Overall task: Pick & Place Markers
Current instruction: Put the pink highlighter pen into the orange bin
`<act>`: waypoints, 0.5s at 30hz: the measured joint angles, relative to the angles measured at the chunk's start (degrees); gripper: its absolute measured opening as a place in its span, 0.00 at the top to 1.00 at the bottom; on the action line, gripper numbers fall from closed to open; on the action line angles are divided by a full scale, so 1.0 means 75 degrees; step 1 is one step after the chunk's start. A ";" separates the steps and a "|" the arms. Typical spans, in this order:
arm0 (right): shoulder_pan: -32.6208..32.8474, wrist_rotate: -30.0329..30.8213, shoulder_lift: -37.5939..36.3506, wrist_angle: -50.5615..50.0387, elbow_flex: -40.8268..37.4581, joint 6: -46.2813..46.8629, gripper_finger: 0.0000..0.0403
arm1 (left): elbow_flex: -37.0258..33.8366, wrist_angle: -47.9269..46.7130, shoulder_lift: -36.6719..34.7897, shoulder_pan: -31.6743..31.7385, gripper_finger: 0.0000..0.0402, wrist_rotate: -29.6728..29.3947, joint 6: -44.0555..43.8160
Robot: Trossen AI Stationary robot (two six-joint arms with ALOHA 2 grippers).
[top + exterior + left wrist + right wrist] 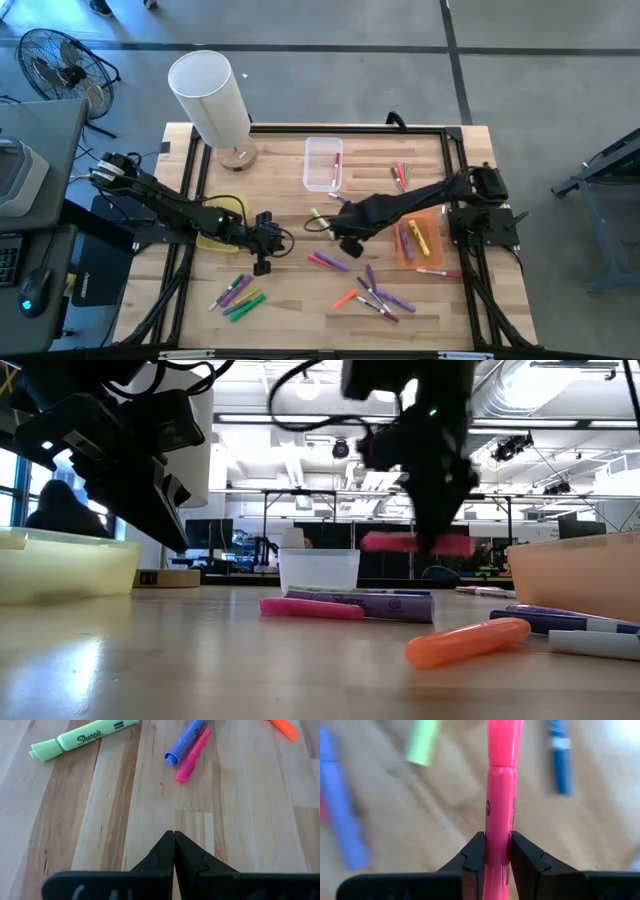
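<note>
The right gripper (497, 852) reaches toward mid-counter (290, 300) from the right, jaws clamped on a pink marker (500, 795) held clear of the wood, level in the low view. The left gripper (173, 851) hangs low near the centre — jaws pressed together, holding nothing.

free: bare table (290, 300) at lower centre, between marker clusters | blocked: clear bin (323, 163) upper centre, orange bin (418, 238) right, yellow bin (215, 225) left, lamp (212, 100) upper left
</note>
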 joint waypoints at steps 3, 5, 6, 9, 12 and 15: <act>0.0249 0.0291 -0.0685 -0.0521 -0.0010 0.0487 0.85 | 0.0000 0.0015 0.0000 0.0000 1.00 0.0007 -0.0025; 0.0470 0.0458 -0.1144 -0.0796 -0.0029 0.0931 0.86 | 0.0000 0.0015 0.0000 0.0000 1.00 0.0014 -0.0026; 0.0591 0.0536 -0.1411 -0.0875 -0.0164 0.1196 0.86 | 0.0000 0.0017 0.0000 0.0000 1.00 0.0026 -0.0026; 0.1004 0.0518 -0.2268 -0.0952 -0.0829 0.2183 0.85 | 0.0000 0.0017 0.0000 0.0000 1.00 0.0028 -0.0026; 0.1506 0.0480 -0.3175 -0.0907 -0.1804 0.3636 0.85 | 0.0000 0.0030 0.0000 0.0000 1.00 0.0049 -0.0029; 0.2056 0.0447 -0.3946 -0.0728 -0.2873 0.5131 0.85 | 0.0000 0.0041 0.0000 0.0000 1.00 0.0047 -0.0029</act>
